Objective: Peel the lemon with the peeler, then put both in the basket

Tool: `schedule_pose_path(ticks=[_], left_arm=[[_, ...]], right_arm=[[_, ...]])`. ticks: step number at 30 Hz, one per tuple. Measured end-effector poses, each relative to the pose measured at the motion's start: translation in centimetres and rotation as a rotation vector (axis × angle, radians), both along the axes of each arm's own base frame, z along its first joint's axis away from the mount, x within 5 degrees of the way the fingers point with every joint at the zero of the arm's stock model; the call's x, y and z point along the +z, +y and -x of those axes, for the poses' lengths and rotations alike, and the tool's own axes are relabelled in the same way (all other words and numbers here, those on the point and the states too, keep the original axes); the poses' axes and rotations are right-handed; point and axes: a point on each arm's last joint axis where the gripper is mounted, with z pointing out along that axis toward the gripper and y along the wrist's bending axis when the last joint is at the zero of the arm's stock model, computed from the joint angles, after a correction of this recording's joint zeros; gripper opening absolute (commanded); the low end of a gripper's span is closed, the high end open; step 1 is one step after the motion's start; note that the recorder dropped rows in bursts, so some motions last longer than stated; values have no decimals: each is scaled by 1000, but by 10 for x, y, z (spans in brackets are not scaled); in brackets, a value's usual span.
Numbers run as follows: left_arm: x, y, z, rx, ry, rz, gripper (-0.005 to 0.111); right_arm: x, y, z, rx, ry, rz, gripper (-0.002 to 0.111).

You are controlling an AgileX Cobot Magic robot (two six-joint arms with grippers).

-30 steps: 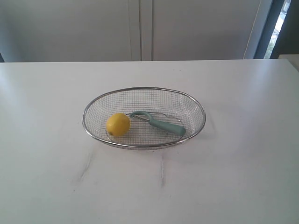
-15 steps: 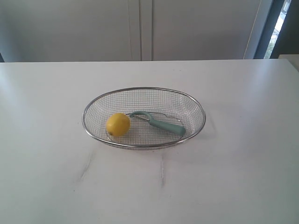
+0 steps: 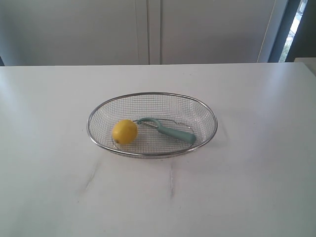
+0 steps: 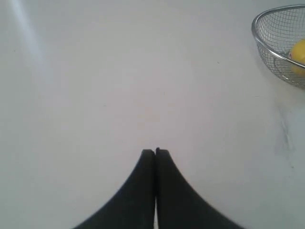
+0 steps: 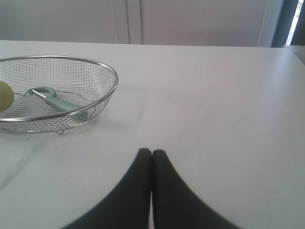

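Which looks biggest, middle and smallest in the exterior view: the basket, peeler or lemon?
1. The basket, clearly largest.
2. The peeler, longer than the lemon but slim.
3. The lemon, shorter yet rounder, so those two are close.

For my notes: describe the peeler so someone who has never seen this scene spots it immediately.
On the white table sits one oval wire-mesh basket with a shiny rim. Inside it, right of the round yellow lemon in the exterior view, lies the peeler: the only long, slim item, with a pale teal handle and curved head.
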Motion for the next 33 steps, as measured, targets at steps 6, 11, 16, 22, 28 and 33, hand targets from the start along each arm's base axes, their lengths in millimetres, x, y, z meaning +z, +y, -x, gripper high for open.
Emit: schedule_pose_path(ticks=[6,11,16,22,28,33], left_arm=[[0,0,0,-2,-3,-7,0],[0,-3,0,-67,-5,-21,0],[0,-4,1,-107,-11,-72,0],[0,-4,1,-111,-13,-81,0],[0,-4,1,-100,-9,-53,0],[0,-1,0,-80,-7,-81,0]], right_arm=[[0,0,0,0,0,0,0],[0,0,0,0,0,0,0],[0,0,0,0,0,0,0],[0,0,0,0,0,0,0],[0,0,0,0,0,0,0],[0,0,0,0,0,0,0]])
